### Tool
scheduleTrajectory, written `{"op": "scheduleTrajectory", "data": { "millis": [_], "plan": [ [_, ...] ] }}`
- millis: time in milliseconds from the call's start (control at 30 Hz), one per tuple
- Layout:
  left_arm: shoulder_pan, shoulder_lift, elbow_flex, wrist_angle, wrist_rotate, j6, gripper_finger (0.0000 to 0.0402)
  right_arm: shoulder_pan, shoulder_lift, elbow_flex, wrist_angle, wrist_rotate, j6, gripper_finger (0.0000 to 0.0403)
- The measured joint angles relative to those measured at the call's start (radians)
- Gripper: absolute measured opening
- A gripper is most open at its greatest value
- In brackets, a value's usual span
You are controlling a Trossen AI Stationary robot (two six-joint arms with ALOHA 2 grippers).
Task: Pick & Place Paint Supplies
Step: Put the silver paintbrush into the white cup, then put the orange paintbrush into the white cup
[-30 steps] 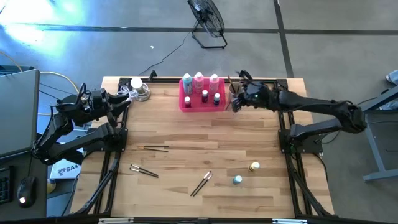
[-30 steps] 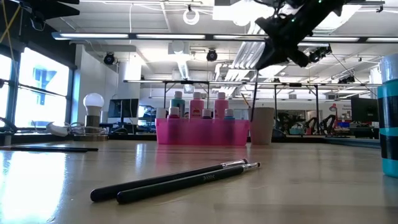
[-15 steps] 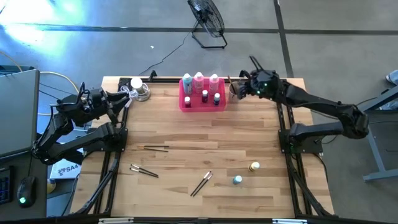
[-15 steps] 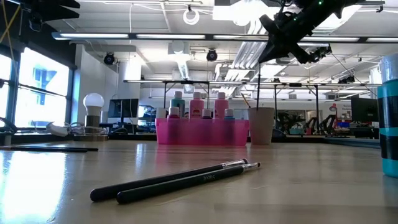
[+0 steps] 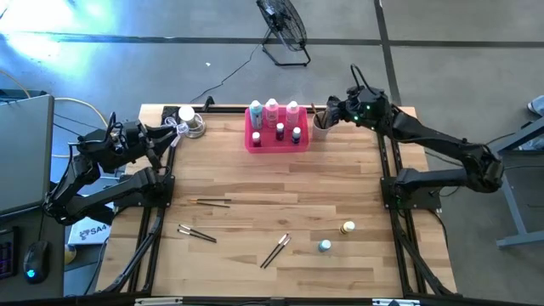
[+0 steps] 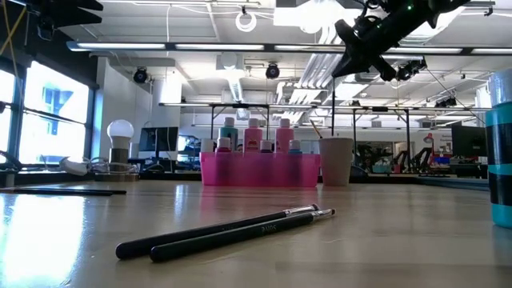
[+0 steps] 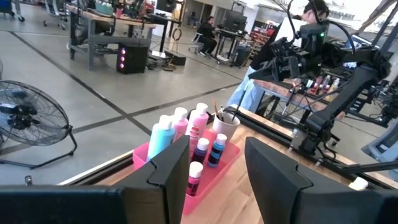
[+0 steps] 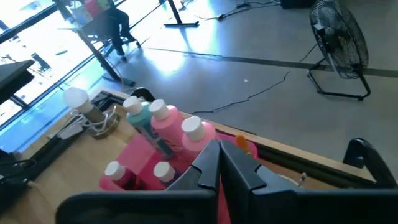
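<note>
The pink tray [image 5: 276,138] at the table's far edge holds three taller pink and teal white-capped bottles [image 5: 272,110] and some tiny bottles [image 5: 280,132]. Beside it stands the pale cup [image 5: 321,126] with brushes [image 7: 219,112] in it. Three pairs of black paintbrushes [image 5: 212,202] [image 5: 196,234] [image 5: 274,251] lie flat on the wood, as do a tiny yellow bottle [image 5: 348,228] and a teal one [image 5: 324,246]. My right gripper [image 5: 331,115] [image 8: 219,152] hovers shut on a dark paintbrush, high above and just right of the cup. My left gripper [image 7: 216,149] is open at the far left corner.
A small lamp with a round bulb [image 5: 189,119] and a coil of white cable sit at the far left corner. Dark frame rails [image 5: 153,221] run along the table's left and right sides. The middle of the wooden top is bare between the brushes.
My right gripper, shut throughout, has risen and swung from over the cup toward the table's far right corner. The left arm has kept still.
</note>
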Motion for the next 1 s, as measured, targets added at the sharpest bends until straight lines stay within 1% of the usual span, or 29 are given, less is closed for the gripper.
{"op": "scheduleTrajectory", "data": {
  "millis": [100, 300, 700, 900, 1000],
  "plan": [
    [0.0, 0.0, 0.0, 0.0, -0.006, 0.0, 0.0152, -0.021, 0.0, 0.0, -0.007, -0.002, -0.004, 0.0003],
    [0.0, 0.0, 0.0, 0.0, -0.009, 0.0, 0.0152, -0.047, 0.016, 0.0, -0.09, 0.001, -0.005, 0.0003],
    [0.0, 0.0, 0.0, 0.0, -0.009, 0.0, 0.0152, -0.049, 0.195, 0.0, -0.095, -0.008, -0.005, 0.0003],
    [0.0, 0.0, 0.0, 0.0, -0.009, 0.0, 0.0152, -0.051, 0.235, 0.0, -0.098, -0.037, -0.004, 0.0003],
    [0.0, 0.0, 0.0, 0.0, -0.009, 0.0, 0.0152, -0.05, 0.234, 0.0, -0.09, -0.024, -0.005, 0.0003]
  ]
}}
